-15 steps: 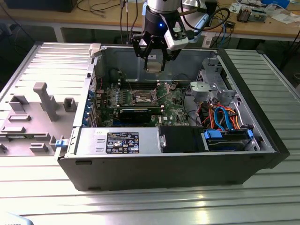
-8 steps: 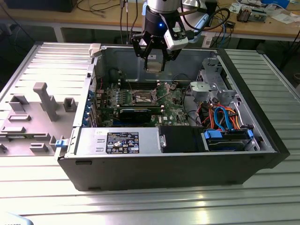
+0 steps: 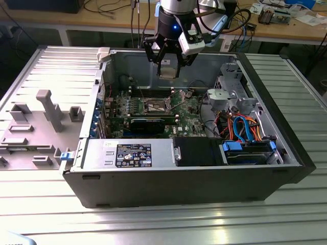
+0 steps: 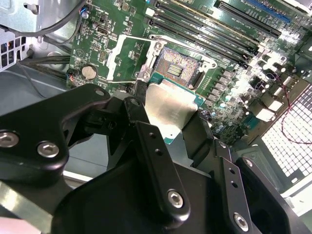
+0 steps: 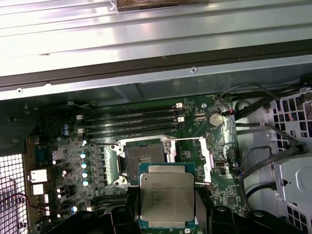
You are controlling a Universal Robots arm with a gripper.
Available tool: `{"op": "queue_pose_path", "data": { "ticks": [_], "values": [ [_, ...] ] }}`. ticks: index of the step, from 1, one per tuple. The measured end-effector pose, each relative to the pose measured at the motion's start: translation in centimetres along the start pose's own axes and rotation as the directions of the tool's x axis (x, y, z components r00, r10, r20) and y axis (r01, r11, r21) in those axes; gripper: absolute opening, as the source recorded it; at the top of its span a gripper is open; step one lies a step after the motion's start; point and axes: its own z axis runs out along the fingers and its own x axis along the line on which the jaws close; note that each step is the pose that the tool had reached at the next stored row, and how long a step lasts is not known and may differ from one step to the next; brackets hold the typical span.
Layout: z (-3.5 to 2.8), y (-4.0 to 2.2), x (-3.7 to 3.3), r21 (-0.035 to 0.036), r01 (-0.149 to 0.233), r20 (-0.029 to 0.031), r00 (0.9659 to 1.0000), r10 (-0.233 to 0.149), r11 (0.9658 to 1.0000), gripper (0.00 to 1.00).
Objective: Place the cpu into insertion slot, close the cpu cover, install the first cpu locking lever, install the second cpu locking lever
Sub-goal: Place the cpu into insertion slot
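Observation:
My gripper (image 3: 168,71) hangs above the open computer case, shut on the cpu (image 3: 167,69). The cpu's silvery top with its green rim sits between the black fingers (image 4: 146,131) in both wrist views (image 5: 167,196) (image 4: 168,109). The insertion slot (image 5: 144,159) (image 4: 178,66) (image 3: 156,105) lies bare on the green board, below and just beside the held chip, with its dark centre exposed. The cpu cover (image 5: 208,157) (image 4: 116,57) is swung open to one side of the socket. The chip is apart from the socket.
Long memory slots (image 5: 129,119) run next to the socket. A long black card (image 3: 147,124) lies nearer the case front. A drive cage with blue and orange cables (image 3: 240,127) fills the exterior view's right. A grey plastic panel (image 3: 41,117) lies at the left.

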Motion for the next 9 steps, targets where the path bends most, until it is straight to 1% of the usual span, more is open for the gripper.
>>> {"op": "queue_pose_path", "data": {
  "ticks": [9],
  "values": [
    [0.0,0.0,0.0,-0.0002,-0.013,0.0007,0.9999,0.013,0.9999,0.54]
  ]
}}
